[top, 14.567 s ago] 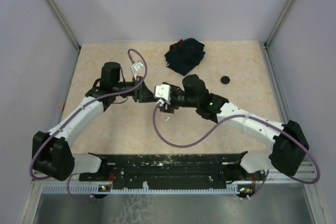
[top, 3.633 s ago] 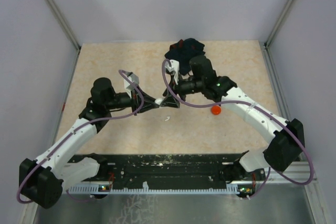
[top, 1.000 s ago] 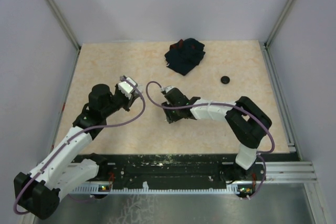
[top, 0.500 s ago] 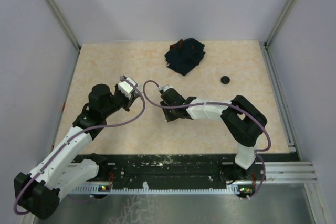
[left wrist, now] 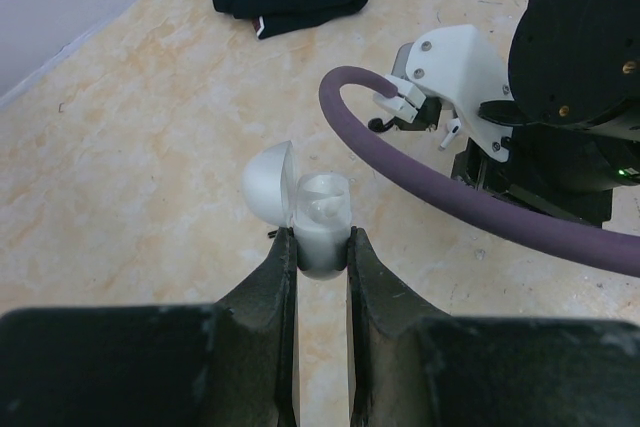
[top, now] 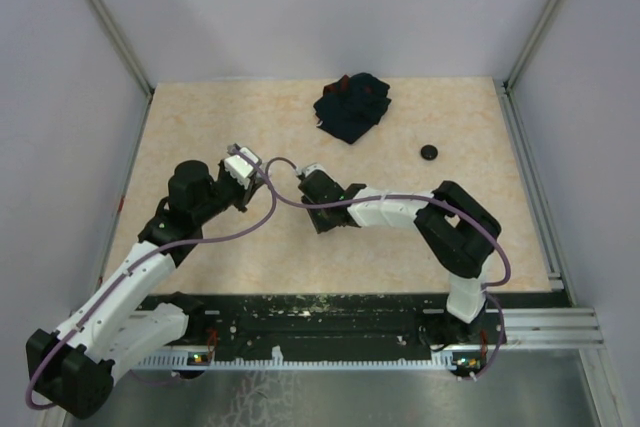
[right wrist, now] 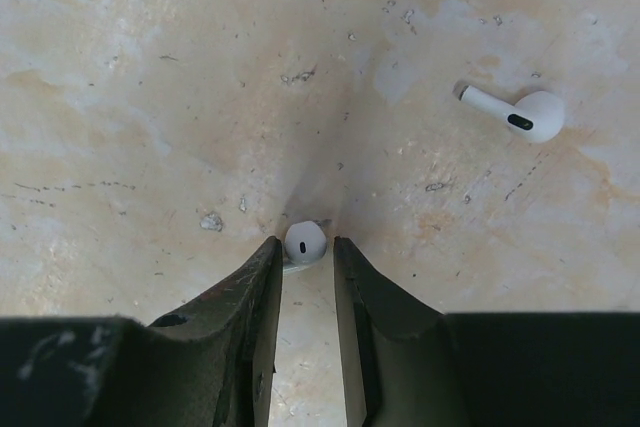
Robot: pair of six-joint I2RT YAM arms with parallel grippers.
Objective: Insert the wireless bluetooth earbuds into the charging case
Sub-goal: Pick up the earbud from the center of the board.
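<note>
On my left, the left gripper [left wrist: 320, 240] is clamped on the white charging case [left wrist: 323, 219], holding it off the table [top: 200, 127] with the lid [left wrist: 268, 183] swung back to the left and the wells facing up toward the wrist camera. I cannot tell whether either well is already filled.

Right of the case and a little farther out, the right gripper [right wrist: 306, 245] points down at the tabletop. A white earbud [right wrist: 305, 238] sits between its fingertips with the rounded head showing and the stem hidden. The jaws stand close on either side of it, but they do not hold it yet.

Farther right in that wrist view, a second white earbud [right wrist: 520, 115] lies flat and apart from the fingers. Its long axis runs roughly crosswise, stem to the left and head to the right.

What my next move turns on, as I judge it: the open case lies to the left of the right gripper, near it and higher. The right arm is still closing on the earbud; once it holds it, it would have to lift and travel left. The stem must then be turned down into a well, and the left arm has only to keep the case mouth up.
</note>
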